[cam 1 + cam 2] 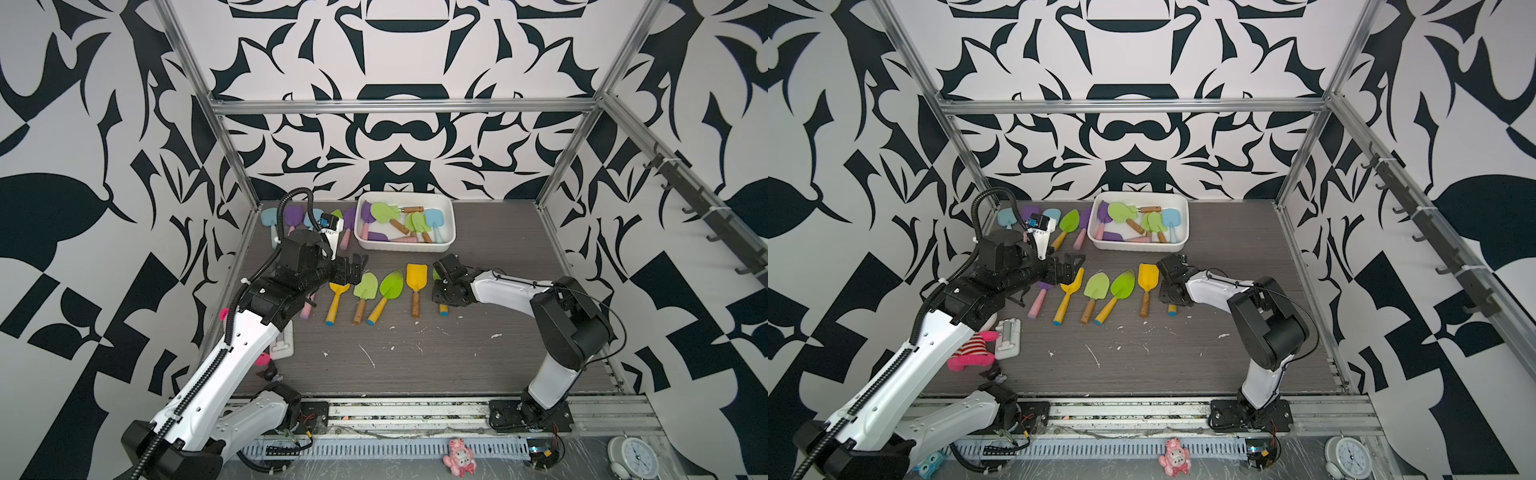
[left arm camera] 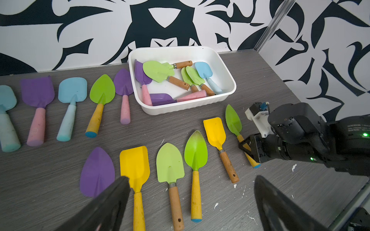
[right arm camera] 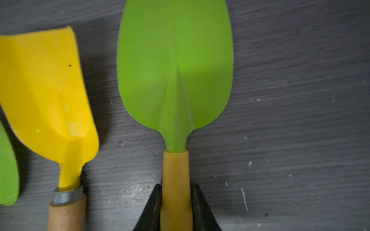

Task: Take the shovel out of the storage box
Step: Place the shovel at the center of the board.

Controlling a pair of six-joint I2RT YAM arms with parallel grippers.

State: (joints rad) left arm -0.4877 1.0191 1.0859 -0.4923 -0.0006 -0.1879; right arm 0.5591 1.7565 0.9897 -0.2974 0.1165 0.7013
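Note:
The white storage box [image 1: 405, 248] [image 1: 1138, 248] [image 2: 180, 106] stands at the back of the table and holds several toy shovels [image 1: 383, 212] [image 2: 157, 71] in green, purple and blue. My right gripper [image 3: 175, 188] [image 1: 441, 296] [image 2: 243, 144] is shut on the yellow handle of a green shovel [image 3: 174, 70] [image 2: 233, 120]. That shovel lies low at the right end of the front row, outside the box; it touches the table. My left gripper [image 1: 357, 266] [image 1: 1073, 266] [image 2: 191, 178] hangs open and empty above the left part of that row.
More shovels [image 1: 390, 286] [image 2: 170, 162] lie side by side in front of the box, and another row [image 1: 1069, 222] [image 2: 102, 90] lies to its left by the back wall. A white block [image 1: 1009, 338] and a pink plush [image 1: 971, 353] sit front left. White scraps [image 1: 368, 355] dot the table.

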